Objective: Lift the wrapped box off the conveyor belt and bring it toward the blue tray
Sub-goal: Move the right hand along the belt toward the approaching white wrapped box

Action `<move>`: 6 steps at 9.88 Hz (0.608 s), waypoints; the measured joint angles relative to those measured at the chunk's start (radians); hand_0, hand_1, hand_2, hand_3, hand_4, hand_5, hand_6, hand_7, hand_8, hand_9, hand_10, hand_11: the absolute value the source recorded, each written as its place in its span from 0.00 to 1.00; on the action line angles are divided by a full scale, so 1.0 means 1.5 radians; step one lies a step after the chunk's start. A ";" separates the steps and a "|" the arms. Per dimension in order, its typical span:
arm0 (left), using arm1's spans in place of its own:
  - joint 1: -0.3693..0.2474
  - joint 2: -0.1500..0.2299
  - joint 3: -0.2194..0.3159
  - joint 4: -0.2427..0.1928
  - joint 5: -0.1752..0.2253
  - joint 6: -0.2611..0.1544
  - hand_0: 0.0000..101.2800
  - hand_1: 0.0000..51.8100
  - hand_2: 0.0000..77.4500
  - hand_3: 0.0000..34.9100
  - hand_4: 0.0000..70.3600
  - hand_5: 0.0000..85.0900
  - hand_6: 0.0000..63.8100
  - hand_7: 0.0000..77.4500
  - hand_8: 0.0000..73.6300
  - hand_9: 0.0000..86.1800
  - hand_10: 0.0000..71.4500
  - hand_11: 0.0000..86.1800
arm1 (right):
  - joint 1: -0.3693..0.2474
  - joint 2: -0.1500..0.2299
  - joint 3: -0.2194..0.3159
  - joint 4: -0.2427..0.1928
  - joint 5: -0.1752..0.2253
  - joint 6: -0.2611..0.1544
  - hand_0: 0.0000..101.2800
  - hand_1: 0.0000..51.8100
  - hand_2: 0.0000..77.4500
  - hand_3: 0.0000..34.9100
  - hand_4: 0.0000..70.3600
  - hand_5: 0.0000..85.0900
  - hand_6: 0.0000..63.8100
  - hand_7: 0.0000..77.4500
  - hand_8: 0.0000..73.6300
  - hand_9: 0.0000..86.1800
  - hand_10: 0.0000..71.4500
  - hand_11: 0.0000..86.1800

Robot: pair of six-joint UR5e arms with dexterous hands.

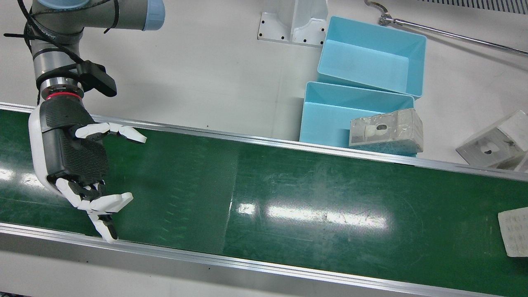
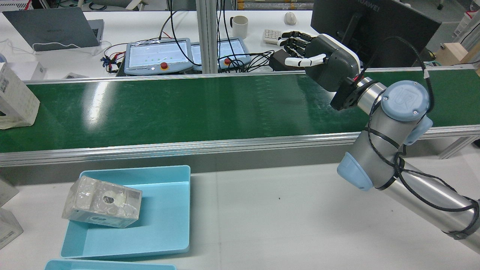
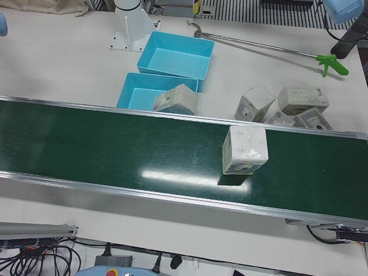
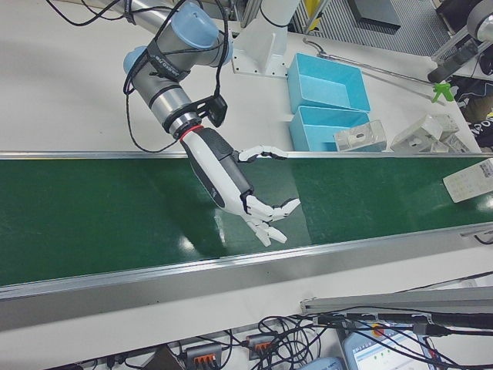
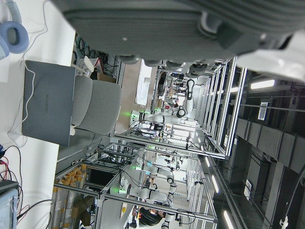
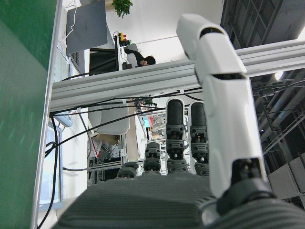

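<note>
box [image 3: 245, 149] well apart from right hand's fingers [image 1: 123, 133].

- The conveyor belt [image 1: 288, 198] runs across the front view from left to right.
- The right hand [image 1: 78, 165] hangs over its left end.
- A wrapped box [image 3: 245, 150] stands on the belt, at centre right of the left-front view.
- Two trays [image 1: 371, 53] sit above the belt at upper centre-right, one behind the other.
- A second box [image 1: 387, 130] rests on the nearer tray's rim.

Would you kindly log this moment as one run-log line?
right hand: open, above belt | wrapped box: on belt, untouched | blue tray: holds another box
</note>
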 joint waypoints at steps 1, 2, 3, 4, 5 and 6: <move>0.000 0.000 0.000 0.000 0.000 0.000 0.00 0.00 0.01 0.00 0.00 0.01 0.00 0.01 0.01 0.00 0.00 0.01 | -0.007 0.011 -0.003 -0.001 0.001 -0.001 0.52 0.40 0.31 0.00 0.30 0.39 0.26 0.50 0.09 0.16 0.04 0.05; 0.000 0.000 0.000 0.000 0.000 0.000 0.00 0.00 0.01 0.00 0.00 0.01 0.00 0.01 0.01 0.00 0.01 0.00 | -0.016 0.031 -0.013 -0.001 0.002 -0.002 0.54 0.47 0.35 0.00 0.30 0.40 0.28 0.52 0.09 0.16 0.04 0.08; 0.000 0.000 0.000 0.000 0.000 0.000 0.00 0.00 0.01 0.00 0.00 0.01 0.00 0.01 0.01 0.00 0.01 0.00 | -0.028 0.055 -0.028 -0.001 0.002 -0.002 0.54 0.47 0.35 0.00 0.30 0.40 0.28 0.52 0.09 0.16 0.04 0.08; 0.000 0.000 0.000 0.000 0.000 0.000 0.00 0.00 0.01 0.00 0.00 0.01 0.00 0.01 0.01 0.00 0.00 0.01 | -0.040 0.078 -0.039 -0.002 0.003 -0.002 0.57 0.60 0.45 0.00 0.30 0.40 0.28 0.52 0.07 0.13 0.04 0.08; 0.000 0.000 0.000 0.000 0.000 0.000 0.00 0.00 0.01 0.00 0.00 0.01 0.00 0.01 0.01 0.00 0.00 0.01 | -0.049 0.093 -0.046 -0.003 0.004 -0.004 0.64 0.67 0.53 0.07 0.28 0.37 0.18 0.43 0.03 0.08 0.04 0.09; 0.000 0.000 0.000 0.000 0.000 0.000 0.00 0.00 0.01 0.00 0.00 0.01 0.00 0.01 0.01 0.00 0.01 0.00 | -0.058 0.103 -0.053 -0.003 0.005 -0.009 0.64 0.67 0.53 0.07 0.28 0.37 0.18 0.43 0.03 0.08 0.04 0.09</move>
